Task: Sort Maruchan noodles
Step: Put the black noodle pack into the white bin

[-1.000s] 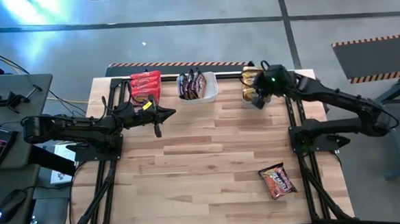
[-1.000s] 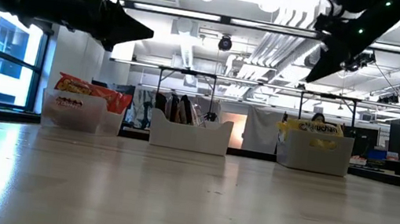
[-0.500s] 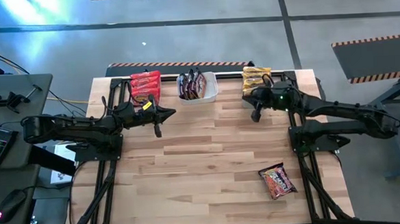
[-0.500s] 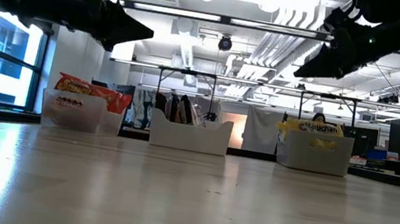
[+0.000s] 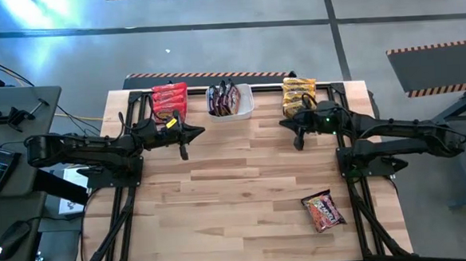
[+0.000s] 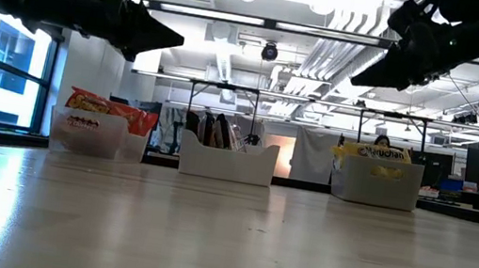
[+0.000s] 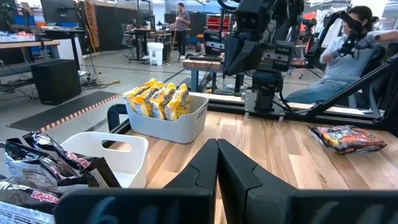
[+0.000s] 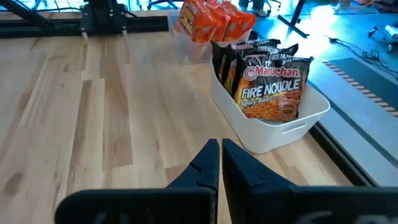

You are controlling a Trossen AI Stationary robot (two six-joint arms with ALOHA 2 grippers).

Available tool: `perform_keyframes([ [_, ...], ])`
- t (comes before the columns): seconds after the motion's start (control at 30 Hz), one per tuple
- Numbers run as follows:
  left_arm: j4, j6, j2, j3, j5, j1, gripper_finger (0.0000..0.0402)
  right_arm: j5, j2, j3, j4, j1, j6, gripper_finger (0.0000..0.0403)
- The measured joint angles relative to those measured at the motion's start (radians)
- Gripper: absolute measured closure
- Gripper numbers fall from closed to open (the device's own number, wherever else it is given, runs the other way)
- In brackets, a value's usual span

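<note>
Presently, we record the following on the table:

- Loose packet [image 5: 323, 210]: one dark, red-printed Maruchan packet lying flat on the bare wood near the front right of the table [image 5: 236, 194], well apart from all three tubs.
- Red-orange packets [image 5: 169, 101]: stood on edge in the far-left tub [image 6: 87, 133].
- Dark packets [image 8: 268, 87]: upright in the middle white tub [image 8: 280, 127].
- Yellow packets [image 7: 158, 99]: upright in the far-right tub [image 7: 177, 124].
- Left gripper [image 5: 187, 134]: fingers pressed together, holding nothing, raised just in front of the red-orange packets.
- Right gripper [image 5: 290, 127]: fingers likewise together and empty, raised near the yellow packets, well apart from the loose packet.
- Handling, as we judge it: the packet is light, its film crinkly and somewhat slippery, its noodle block stiff but brittle. We would open the fingers and take it across the short sides, or pinch a crimped end seam, with modest force so nothing cracks.
- Remaining, by our estimate: only this one packet, likely bound for the middle tub.
</note>
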Motion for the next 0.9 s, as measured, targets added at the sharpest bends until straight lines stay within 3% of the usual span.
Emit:
perform_keyframes([
  [0.27, 0.0, 0.0, 0.0, 0.0, 0.0, 0.0, 0.0401, 0.011, 0.001, -0.003, 0.04, 0.0, -0.011, 0.0403],
  [0.5, 0.0, -0.002, 0.0, 0.0, 0.0, 0.0, 0.0401, 0.012, -0.001, -0.243, 0.511, 0.0, 0.045, 0.0403],
  [0.6, 0.0, -0.002, 0.0, 0.0, 0.0, 0.0, 0.0401, -0.004, -0.014, -0.307, 0.598, 0.0, 0.118, 0.0403],
  [0.73, 0.0, -0.002, 0.0, 0.0, 0.0, 0.0, 0.0401, -0.008, -0.051, -0.287, 0.49, 0.0, 0.19, 0.0403],
  [0.9, 0.0, -0.001, 0.0, 0.0, 0.0, 0.0, 0.0401, 0.135, -0.069, -0.124, 0.046, -0.015, 0.209, 0.0403],
])
